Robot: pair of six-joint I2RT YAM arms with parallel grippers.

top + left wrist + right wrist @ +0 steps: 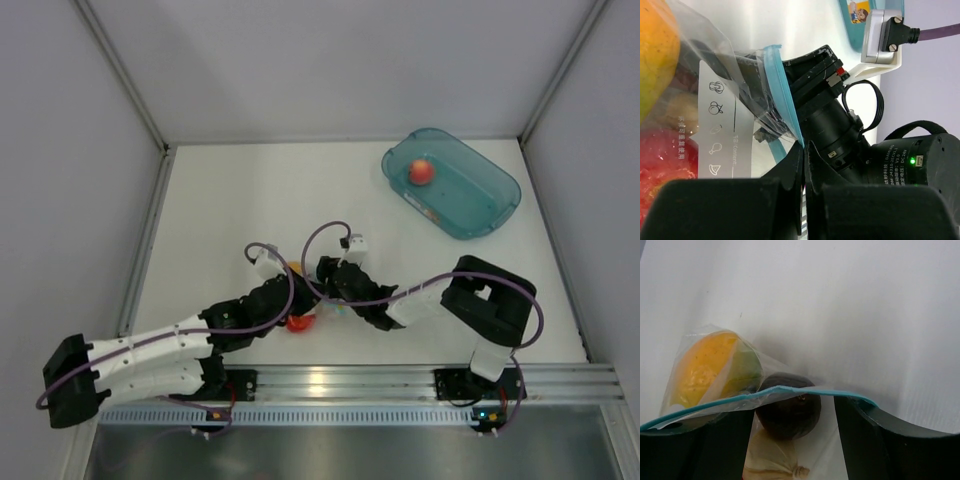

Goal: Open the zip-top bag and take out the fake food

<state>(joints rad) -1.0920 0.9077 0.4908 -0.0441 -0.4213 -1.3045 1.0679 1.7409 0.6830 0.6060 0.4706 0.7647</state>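
Note:
The clear zip-top bag (pixel 305 312) lies between my two grippers near the table's front. In the left wrist view my left gripper (pixel 804 150) is shut on the bag's teal zip strip (pixel 782 95); a yellow-orange mango (pixel 655 55) and a red fruit (pixel 660 165) lie inside. In the right wrist view my right gripper (pixel 792 412) has its fingers wide apart at the bag's mouth, with the zip strip (pixel 765 394) across them. Behind the strip are the mango (pixel 702 367), a dark red piece (pixel 787 412) and a beige piece (pixel 770 455). In the top view the left gripper (pixel 293 298) and right gripper (pixel 328 293) almost meet.
A teal translucent tub (pixel 495 215) stands at the back right with a reddish ball (pixel 421 171) in it. Grey walls close in the table on three sides. A metal rail (pixel 400 385) runs along the front edge.

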